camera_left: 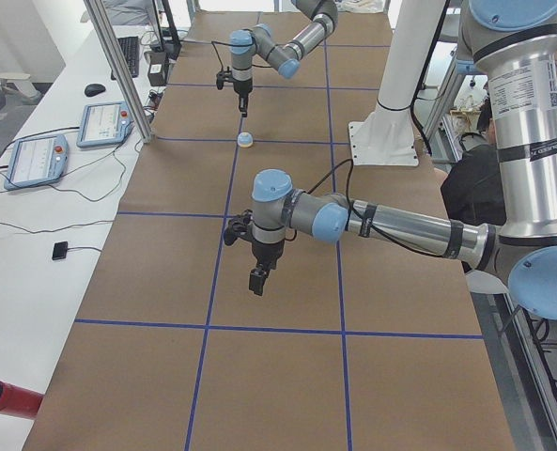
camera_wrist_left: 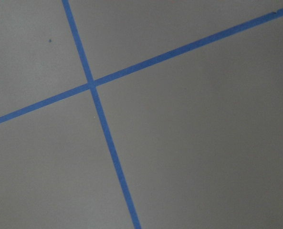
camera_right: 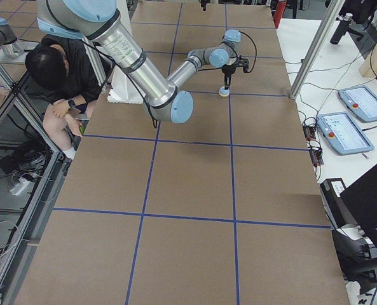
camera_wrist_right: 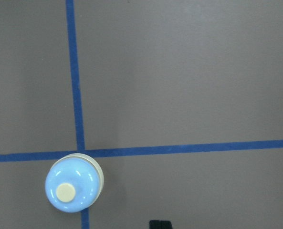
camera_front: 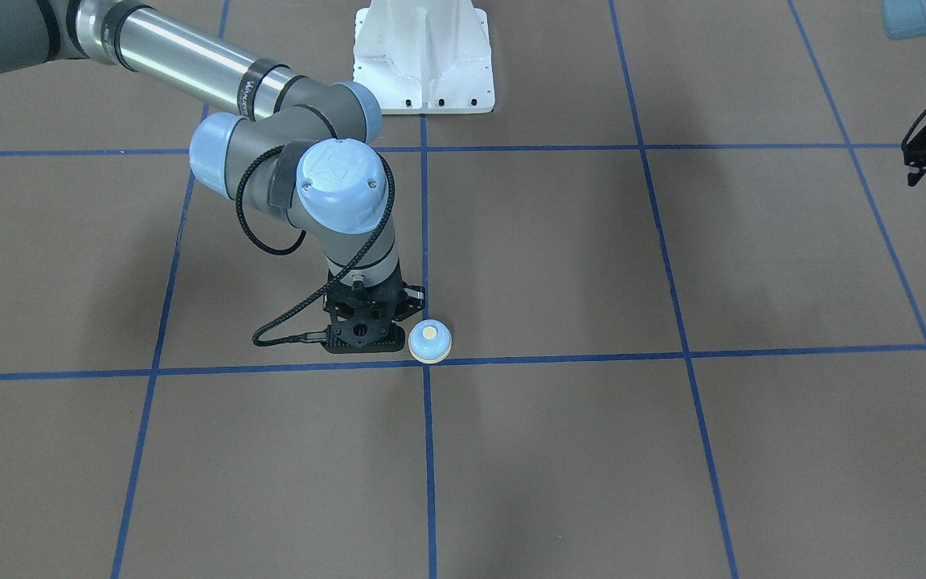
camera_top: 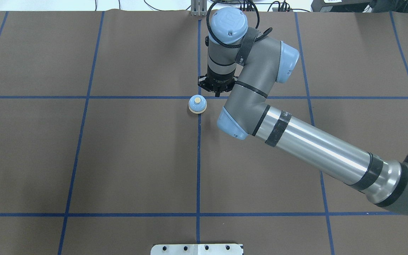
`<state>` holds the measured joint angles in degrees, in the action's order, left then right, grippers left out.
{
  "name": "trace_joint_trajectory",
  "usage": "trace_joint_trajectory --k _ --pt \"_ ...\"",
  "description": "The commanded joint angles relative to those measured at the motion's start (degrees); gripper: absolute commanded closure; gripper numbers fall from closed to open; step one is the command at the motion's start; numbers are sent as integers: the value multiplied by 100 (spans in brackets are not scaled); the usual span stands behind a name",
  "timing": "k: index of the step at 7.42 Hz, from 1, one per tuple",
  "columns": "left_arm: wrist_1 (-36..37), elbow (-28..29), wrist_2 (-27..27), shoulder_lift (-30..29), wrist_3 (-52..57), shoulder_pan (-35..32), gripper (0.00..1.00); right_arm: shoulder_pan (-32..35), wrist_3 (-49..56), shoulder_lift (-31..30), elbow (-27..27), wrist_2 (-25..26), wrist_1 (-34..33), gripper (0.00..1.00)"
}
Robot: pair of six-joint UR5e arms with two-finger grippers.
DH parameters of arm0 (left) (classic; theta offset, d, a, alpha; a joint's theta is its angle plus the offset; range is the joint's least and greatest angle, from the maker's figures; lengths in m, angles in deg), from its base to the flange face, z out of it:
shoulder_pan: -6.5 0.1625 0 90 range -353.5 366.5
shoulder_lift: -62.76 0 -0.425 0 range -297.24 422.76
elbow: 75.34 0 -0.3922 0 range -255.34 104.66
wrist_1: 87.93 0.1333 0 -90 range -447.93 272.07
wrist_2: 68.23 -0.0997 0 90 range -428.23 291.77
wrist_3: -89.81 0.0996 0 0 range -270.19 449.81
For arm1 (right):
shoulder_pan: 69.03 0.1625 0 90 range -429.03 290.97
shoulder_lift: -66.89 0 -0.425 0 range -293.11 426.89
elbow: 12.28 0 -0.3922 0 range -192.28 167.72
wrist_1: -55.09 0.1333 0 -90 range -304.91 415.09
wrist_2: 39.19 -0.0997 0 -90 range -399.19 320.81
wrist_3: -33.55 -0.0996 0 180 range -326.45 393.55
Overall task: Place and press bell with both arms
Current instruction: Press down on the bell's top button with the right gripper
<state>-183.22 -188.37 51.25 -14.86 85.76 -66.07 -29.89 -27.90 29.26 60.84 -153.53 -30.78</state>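
Brown paper covers the table (camera_top: 136,159). The bell (camera_top: 197,105) stands upright on it at a crossing of 2 blue tape lines (camera_wrist_right: 80,151), and neither gripper holds it. The right gripper (camera_top: 218,93) hangs just beside the bell on the robot's right and does not touch it. In the right wrist view its black tips show at the bottom edge, apparently pressed together with nothing between them. The left gripper (camera_left: 258,279) hovers well apart over bare table, and I cannot tell whether its fingers are spread or together.

Placing looks finished, so the press is the step likely to go wrong. Nothing steadies the bell, so a fingertip landing off-centre on the dome could slide down the glossy surface. That would shove the bell off the crossing or tip it instead of ringing it. The button is a small target, so the tips would need to line up squarely over it before coming down. If the left arm comes in to press, it has to cross a long stretch of table. The right arm's wrist and elbow crowd the space beside the bell, so the 2 arms could collide unless 1 gives way.

The bell is small, a shiny light-blue dome with bright highlights. It has a round cream button (camera_wrist_right: 65,192) on top and a cream base rim (camera_wrist_right: 99,167) showing at its foot.
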Motion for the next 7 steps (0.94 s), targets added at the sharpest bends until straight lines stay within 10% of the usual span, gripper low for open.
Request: trace_joint_trajectory --k 1,7 --pt "185 -61 14 -25 133 -64 0 -55 27 141 -174 8 131 100" --pt "177 -52 23 -25 141 -73 0 -223 -8 819 -1087 -10 446 100"
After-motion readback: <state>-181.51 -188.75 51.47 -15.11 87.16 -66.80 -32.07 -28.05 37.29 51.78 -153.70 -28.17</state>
